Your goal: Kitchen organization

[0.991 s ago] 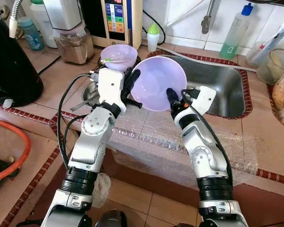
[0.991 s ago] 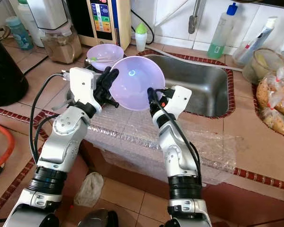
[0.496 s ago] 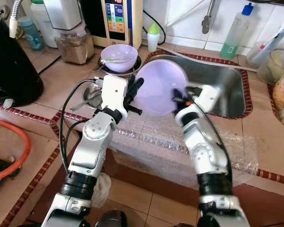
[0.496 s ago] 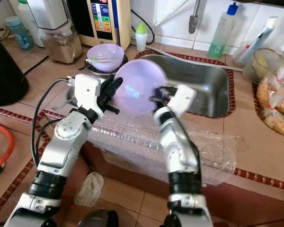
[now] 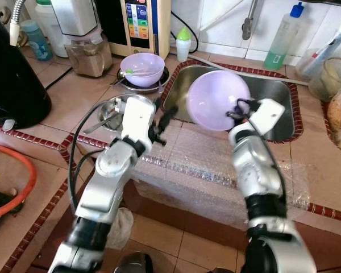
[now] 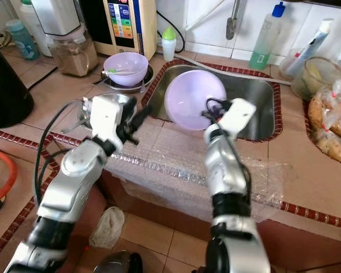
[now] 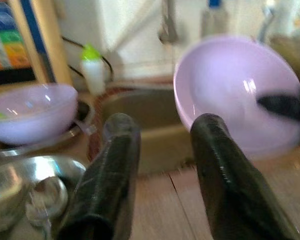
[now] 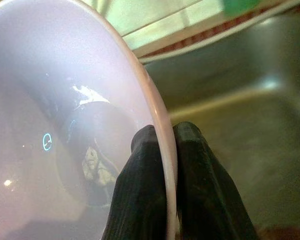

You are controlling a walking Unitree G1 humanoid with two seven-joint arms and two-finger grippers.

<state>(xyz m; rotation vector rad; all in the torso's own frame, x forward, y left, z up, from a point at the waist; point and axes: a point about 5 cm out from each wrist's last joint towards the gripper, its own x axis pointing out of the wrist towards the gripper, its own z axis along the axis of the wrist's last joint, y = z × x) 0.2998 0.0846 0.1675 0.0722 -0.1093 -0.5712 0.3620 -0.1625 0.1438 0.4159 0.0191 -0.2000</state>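
Left eye view: a lilac bowl (image 5: 216, 106) is held tilted on its edge over the near left part of the steel sink (image 5: 284, 105), its hollow turned toward the camera. Its rim is pinched by the right gripper (image 5: 237, 112), whose silver arm rises from below. The left gripper (image 5: 163, 118) is seen just beside the bowl, apart from it, above the counter's bubble wrap (image 5: 210, 165). A 2nd lilac bowl (image 5: 142, 69) is set on a metal plate behind the left arm, and a steel dish (image 5: 107, 114) lies nearer. A black kettle (image 5: 14, 74) stands at the far left, and a green bottle (image 5: 284, 38) stands behind the sink.

Right eye view: the same scene is shown. The held bowl (image 6: 194, 106) hangs above the sink's left half, and bagged food (image 6: 329, 131) is seen at the far right.

Left wrist view: the 2 black fingers (image 7: 115, 180) are spread apart with nothing between them. The held bowl (image 7: 235, 95) is seen beyond them, with one dark finger of the other gripper inside it. The 2nd bowl (image 7: 32, 112) and a small green-capped bottle (image 7: 93, 67) are seen further off; a spoon (image 7: 42, 195) lies in the steel dish.

Right wrist view: the bowl's rim (image 8: 160, 125) is clamped between the 2 fingertips (image 8: 195, 150), 1 inside the bowl and 1 outside. The sink's steel floor (image 8: 245, 145) is seen beyond.
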